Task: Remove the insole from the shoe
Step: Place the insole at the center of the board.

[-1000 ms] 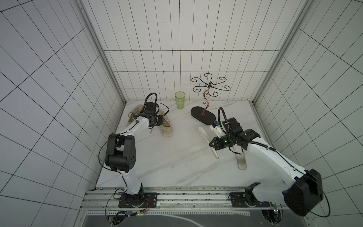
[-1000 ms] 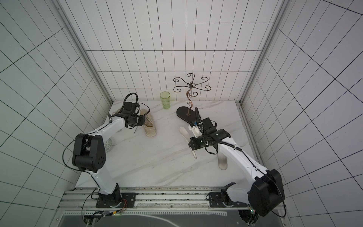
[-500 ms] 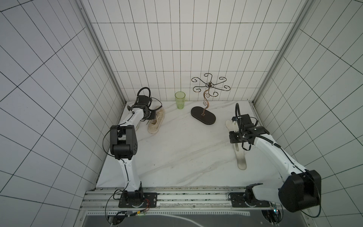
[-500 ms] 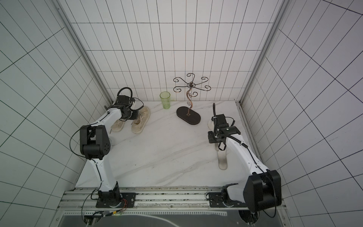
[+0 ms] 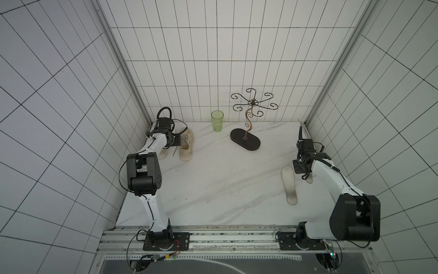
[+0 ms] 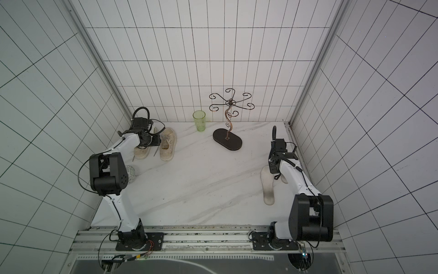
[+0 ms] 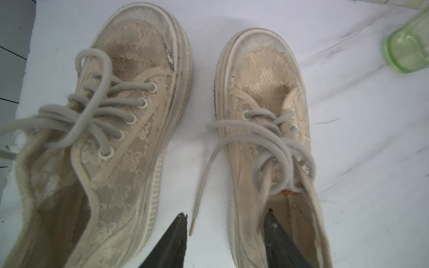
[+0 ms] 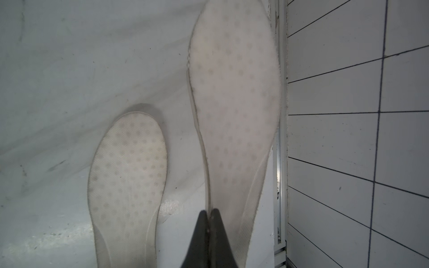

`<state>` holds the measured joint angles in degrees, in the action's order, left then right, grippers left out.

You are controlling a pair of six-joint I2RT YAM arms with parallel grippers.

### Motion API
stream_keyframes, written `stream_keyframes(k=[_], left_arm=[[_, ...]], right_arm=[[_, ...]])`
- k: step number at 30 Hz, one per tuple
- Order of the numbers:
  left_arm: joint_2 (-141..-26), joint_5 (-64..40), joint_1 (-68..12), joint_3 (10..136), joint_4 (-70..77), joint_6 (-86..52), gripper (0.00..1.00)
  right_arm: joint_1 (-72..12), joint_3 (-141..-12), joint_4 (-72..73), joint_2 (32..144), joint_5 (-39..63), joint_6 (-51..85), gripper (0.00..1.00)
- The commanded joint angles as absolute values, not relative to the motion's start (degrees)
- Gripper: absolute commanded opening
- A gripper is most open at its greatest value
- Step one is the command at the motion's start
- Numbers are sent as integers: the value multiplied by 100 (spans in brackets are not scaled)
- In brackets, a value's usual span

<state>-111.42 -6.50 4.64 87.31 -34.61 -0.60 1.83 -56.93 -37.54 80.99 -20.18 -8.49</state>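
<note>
1. The insole is out of the shoe, at the right edge of the bench, its side edge pinched around mid-length in our closed right tool.
2. Its long axis runs past that tool, along the edge, beside another insole lying flat; setting it down looks the right arm's job.
3. Our left tool stands parted at the back left corner, astride the shoe's side wall, clamping nothing.

Overhead stereo pair; wrist close-ups: shoe, insole
</note>
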Motion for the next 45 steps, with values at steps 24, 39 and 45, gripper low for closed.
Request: stream_keyframes(k=[24,39,45], left_arm=[[-8836,-2532,334,6963,-1744,-1210,62],[-8346,-2463,375,6532,-1350,-1153,97],[-7282,-1455,523,5048,-144,-1408,97]], right_arm=[[283,-4245,-3470,8238,-1486,-2090,23],[298,-5538,-3576,6844,-2168,-1976,85],[297,-4153,279,5279,-348,-1098,100]])
